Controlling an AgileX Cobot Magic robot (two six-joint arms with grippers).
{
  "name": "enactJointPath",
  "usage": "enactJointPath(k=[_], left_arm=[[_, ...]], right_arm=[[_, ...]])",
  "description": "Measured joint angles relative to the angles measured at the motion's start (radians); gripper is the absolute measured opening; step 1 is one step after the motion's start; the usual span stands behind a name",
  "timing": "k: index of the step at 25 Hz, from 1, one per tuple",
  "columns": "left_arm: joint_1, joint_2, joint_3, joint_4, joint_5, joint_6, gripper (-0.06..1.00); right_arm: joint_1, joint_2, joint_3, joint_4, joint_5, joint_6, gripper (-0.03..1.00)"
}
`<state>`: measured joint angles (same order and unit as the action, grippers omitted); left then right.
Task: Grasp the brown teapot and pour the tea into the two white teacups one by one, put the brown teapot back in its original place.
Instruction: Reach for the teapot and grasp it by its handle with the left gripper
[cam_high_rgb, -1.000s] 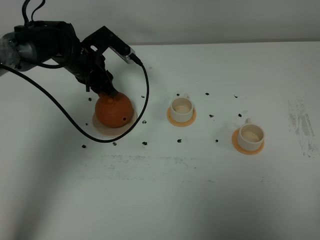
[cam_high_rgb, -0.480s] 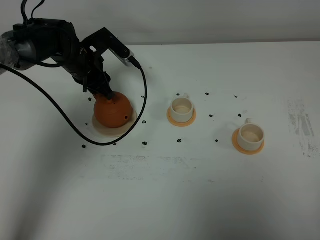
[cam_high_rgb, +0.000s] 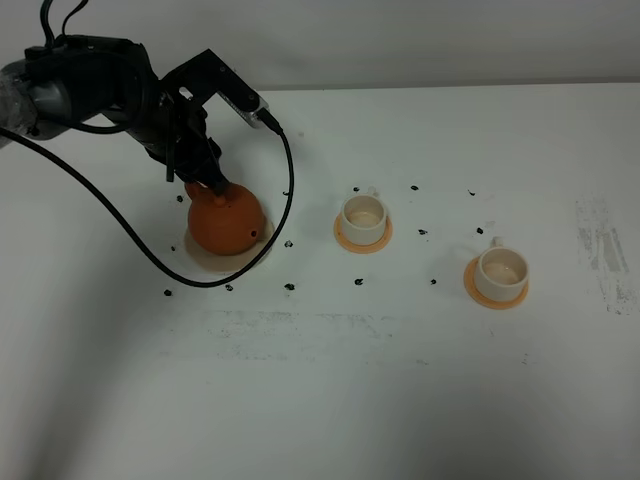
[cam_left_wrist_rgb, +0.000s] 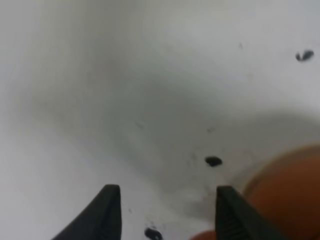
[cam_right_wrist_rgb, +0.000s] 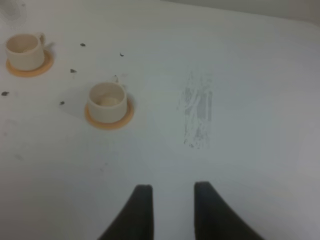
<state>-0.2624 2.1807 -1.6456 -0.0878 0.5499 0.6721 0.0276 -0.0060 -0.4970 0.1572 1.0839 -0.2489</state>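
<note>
Brown teapot (cam_high_rgb: 227, 222) sits on cream saucer (cam_high_rgb: 200, 256); white teacups (cam_high_rgb: 364, 213) stand on coasters (cam_high_rgb: 349, 240).

1 teapot (cam_high_rgb: 226, 220), 2 cups (cam_high_rgb: 364, 213) (cam_high_rgb: 500, 270), 2 coasters (cam_high_rgb: 345, 236) (cam_high_rgb: 497, 303), prob. 1 saucer (cam_high_rgb: 200, 256).

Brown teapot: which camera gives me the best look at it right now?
Exterior high: it shows the whole brown teapot on its saucer, with the left pincer at its top. The left wrist view catches only a blurred orange-brown edge of it. The right wrist view does not show it.
</note>
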Motion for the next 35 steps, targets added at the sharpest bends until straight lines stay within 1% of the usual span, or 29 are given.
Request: enactJointPath(k=[5, 11, 15, 17, 22, 25, 28, 35], left_arm=[[0.012, -0.002, 0.000, -0.014, -0.036, 0.000, 0.46], [0.048, 0.018, 0.000, -0.072, -0.064, -0.001, 0.46], [0.062, 0.049, 0.000, -0.119, -0.068, -0.001, 0.46], [0.064, 0.057, 0.000, -0.129, -0.065, -0.001, 0.46], [0.064, 0.053, 0.000, -0.135, -0.034, -0.003, 0.46], [0.064, 0.039, 0.000, -0.135, 0.018, -0.002, 0.46], [0.064, 0.027, 0.000, -0.134, 0.045, -0.002, 0.46], [0.071, 0.020, 0.000, -0.134, 0.081, -0.025, 0.46]], right_arm=[[0.000, 0.000, 0.000, 0.000, 0.000, 0.000, 0.22], [0.000, 0.000, 0.000, 0.000, 0.000, 0.000, 0.22], [0.000, 0.000, 0.000, 0.000, 0.000, 0.000, 0.22], [0.000, 0.000, 0.000, 0.000, 0.000, 0.000, 0.22], [0.000, 0.000, 0.000, 0.000, 0.000, 0.000, 0.22], [0.000, 0.000, 0.000, 0.000, 0.000, 0.000, 0.22], [0.000, 0.000, 0.000, 0.000, 0.000, 0.000, 0.22], [0.000, 0.000, 0.000, 0.000, 0.000, 0.000, 0.22]])
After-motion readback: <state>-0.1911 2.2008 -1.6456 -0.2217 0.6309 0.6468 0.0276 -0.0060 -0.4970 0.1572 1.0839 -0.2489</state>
